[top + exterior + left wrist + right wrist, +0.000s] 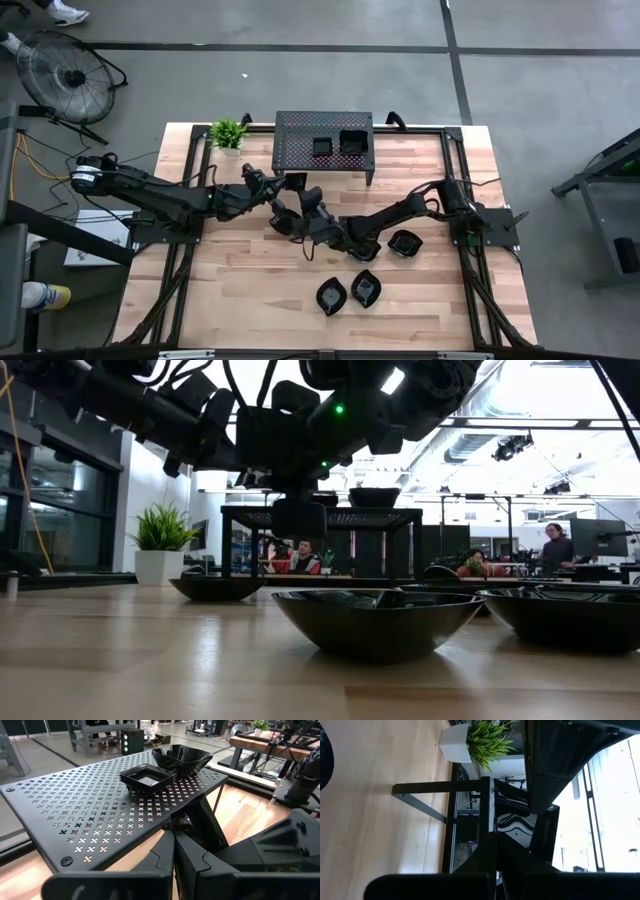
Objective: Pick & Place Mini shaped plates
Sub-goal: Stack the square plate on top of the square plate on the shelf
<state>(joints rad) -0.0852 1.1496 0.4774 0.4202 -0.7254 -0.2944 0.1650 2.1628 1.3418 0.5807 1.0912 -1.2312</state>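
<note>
Left gripper point(297, 182) sits beside the front-left leg of the black perforated metal stand point(300, 127), fingers pressed together, a small black square plate in them. On the stand top: a stack of small glossy black square plates point(148, 777) and a deeper black square-rimmed dish point(182, 758) just beside it. Small green potted plant point(228, 133) at the stand's left corner.

Right gripper point(283, 222) is reached across to mid-table, jaws fully closed; it looks empty, though from above the black-on-black clutter makes that hard to confirm.

Loose plates on the light wooden table point(250, 300): leaf-shaped black plate point(331, 295), second leaf-shaped black plate point(366, 288), roundish black dish point(404, 243), two more black plates partly under the arms.

Key relation: all but one of the loose plates lie to the right of and nearer the camera edge than both grippers. Right arm is nearer them; it would need to pull back and open.
</note>
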